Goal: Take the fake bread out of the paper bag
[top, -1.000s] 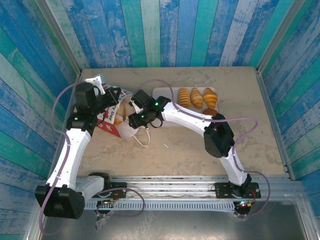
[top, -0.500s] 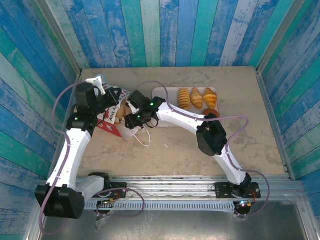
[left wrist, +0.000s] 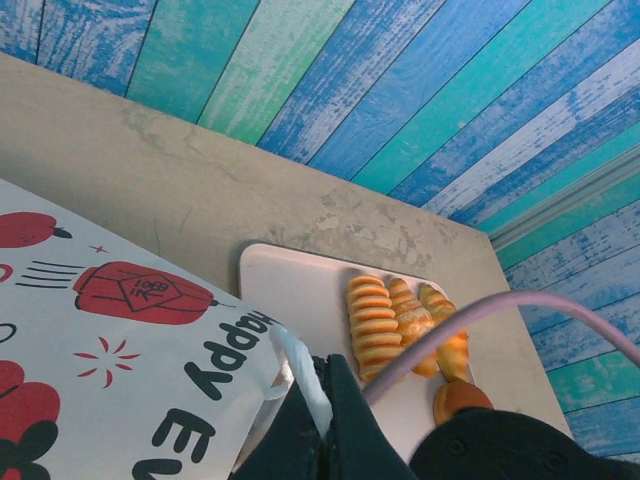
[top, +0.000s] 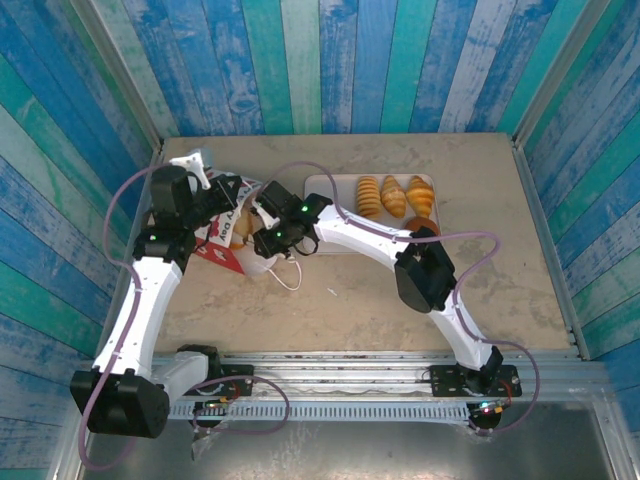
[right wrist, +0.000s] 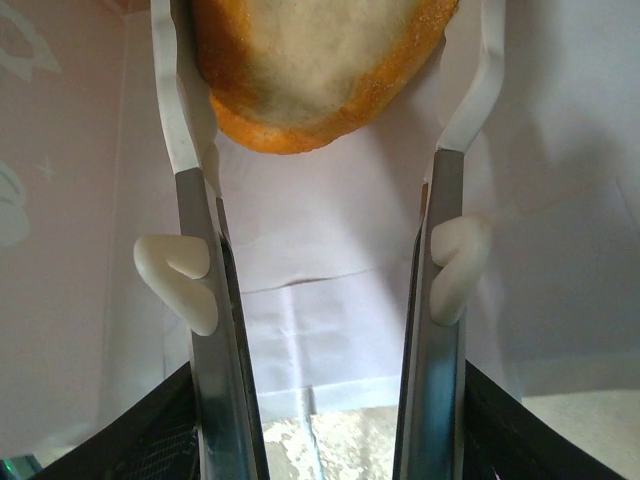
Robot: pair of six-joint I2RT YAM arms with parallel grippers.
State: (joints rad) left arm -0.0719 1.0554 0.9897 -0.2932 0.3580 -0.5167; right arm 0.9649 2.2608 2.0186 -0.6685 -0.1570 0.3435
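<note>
Blue booth (top: 350, 60) | left tool (left wrist: 322, 398) pinching "HAPPY EV" bag (left wrist: 120, 330) | right tool (right wrist: 325, 35) spread astride bread (right wrist: 320, 85)

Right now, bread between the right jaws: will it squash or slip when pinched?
Likely firm: the bread has a crisp, moulded-looking rim. Its rounded flanks could slip along the right gripper and its smooth white fingers. Probably light: it fits between them.

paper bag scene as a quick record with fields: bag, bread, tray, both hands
paper bag: rim pinched by left hand
left hand: shut on paper bag
right hand: inside bag, open, fingers either side of bread piece
tray: beside bag, holds ridged roll, two croissants, round bun
</note>
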